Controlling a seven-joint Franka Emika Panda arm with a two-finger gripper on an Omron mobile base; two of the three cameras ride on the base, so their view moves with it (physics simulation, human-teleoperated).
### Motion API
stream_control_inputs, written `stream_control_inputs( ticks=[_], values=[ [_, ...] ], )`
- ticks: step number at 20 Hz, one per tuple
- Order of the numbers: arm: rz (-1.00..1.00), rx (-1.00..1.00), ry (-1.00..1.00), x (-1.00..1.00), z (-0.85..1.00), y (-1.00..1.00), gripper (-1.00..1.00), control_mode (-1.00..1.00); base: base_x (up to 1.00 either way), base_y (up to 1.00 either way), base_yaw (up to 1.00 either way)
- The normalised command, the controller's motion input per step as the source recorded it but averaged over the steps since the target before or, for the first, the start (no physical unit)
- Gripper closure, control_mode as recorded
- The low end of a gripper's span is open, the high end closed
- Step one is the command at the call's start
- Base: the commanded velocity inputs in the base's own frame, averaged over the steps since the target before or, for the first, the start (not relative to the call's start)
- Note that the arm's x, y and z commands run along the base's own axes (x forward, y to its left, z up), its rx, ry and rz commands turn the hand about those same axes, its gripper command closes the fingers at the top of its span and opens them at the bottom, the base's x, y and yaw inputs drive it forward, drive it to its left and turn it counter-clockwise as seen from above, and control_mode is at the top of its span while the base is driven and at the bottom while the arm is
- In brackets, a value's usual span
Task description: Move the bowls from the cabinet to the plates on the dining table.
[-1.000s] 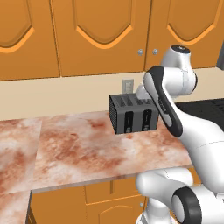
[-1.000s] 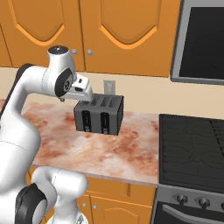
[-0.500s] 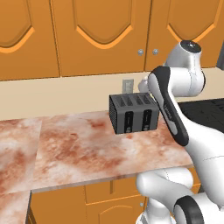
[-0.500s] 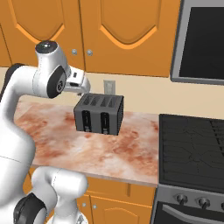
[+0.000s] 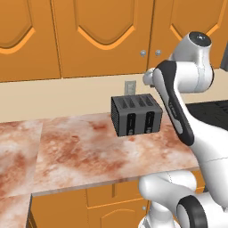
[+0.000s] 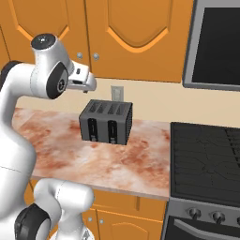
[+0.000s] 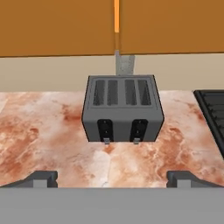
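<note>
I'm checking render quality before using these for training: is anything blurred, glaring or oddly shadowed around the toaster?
Hand view: the toaster is sharp, evenly lit, with only a faint darker patch on the counter at its base. Left base view: crisp, no glare on the cupboard doors. Right base view: equally sharp; the stove looks flat black, without highlights.

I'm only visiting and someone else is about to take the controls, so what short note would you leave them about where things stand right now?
Tool: open and empty, raised above the marbled counter, looking toward the black toaster.
Cabinet: the orange wall cupboard above the toaster has its doors shut; the silver knobs are untouched.
Bowls, plates, dining table: not in front of the robot from here.
Done: nothing that can be seen.
Left: open the cabinet, take out the bowls, carry each to a plate on the dining table.
Beside the counter is a black stove; keep the arm off it.
</note>
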Motion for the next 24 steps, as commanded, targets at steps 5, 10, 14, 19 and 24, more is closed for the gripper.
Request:
stream_control_inputs(
  ticks=[5,10,14,19,24],
  values=[
    [-0.06,0.00,-0.02,0.00,0.26,-0.21,-1.00,-1.00,0.00,0.00,0.00],
    [-0.06,0.00,-0.03,0.00,0.35,-0.18,-1.00,-1.00,0.00,0.00,0.00],
    [-0.04,0.00,-0.06,0.00,0.42,-0.08,-1.00,-1.00,0.00,0.00,0.00],
    [-0.02,0.00,-0.08,0.00,0.41,-0.07,-1.00,-1.00,0.00,0.00,0.00],
    [0.00,0.00,-0.11,0.00,0.26,-0.06,-1.00,-1.00,0.00,0.00,0.00]
  ],
)
